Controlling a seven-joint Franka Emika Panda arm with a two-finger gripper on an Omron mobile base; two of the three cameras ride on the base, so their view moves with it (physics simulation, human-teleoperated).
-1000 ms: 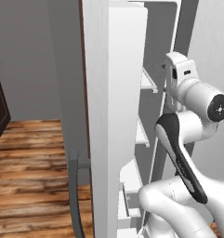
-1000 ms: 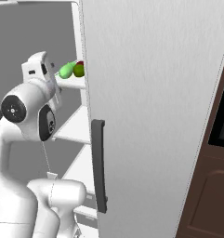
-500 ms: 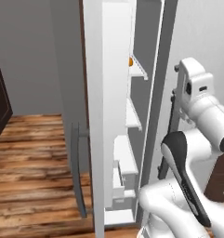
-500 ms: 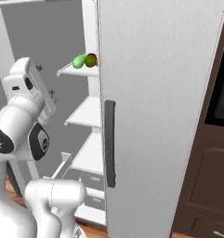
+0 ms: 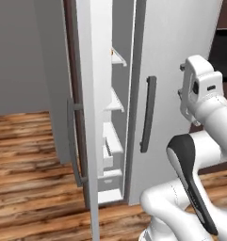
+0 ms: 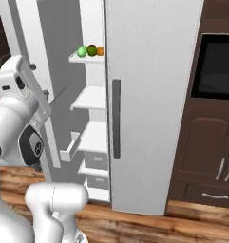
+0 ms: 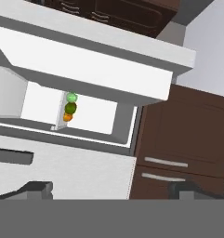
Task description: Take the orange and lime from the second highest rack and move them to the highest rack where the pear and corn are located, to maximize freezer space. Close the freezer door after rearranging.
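The freezer door (image 5: 98,117) stands wide open, edge-on to me, with its dark bar handle (image 5: 73,141) on the outer face. On a white rack (image 6: 85,58) inside sit a light green pear (image 6: 82,51), a dark green lime (image 6: 91,49) and the orange (image 6: 100,51) in a row; the hand view shows the lime (image 7: 72,97) and orange (image 7: 67,117) far off. My gripper (image 7: 112,189) is open and empty, held high and well short of the freezer (image 5: 181,81) (image 6: 40,80). The corn is out of view.
A closed grey fridge door (image 6: 154,95) with a dark handle (image 6: 116,118) is right of the freezer opening. Lower white shelves (image 6: 92,99) and drawers (image 6: 97,168) fill the freezer. Dark brown cabinets and a wall oven (image 6: 215,66) stand to the right. Wooden floor (image 5: 30,155) lies to the left.
The whole picture has shifted: the base has moved back and to the right, so the freezer sits farther off. The gripper stays open and raised.
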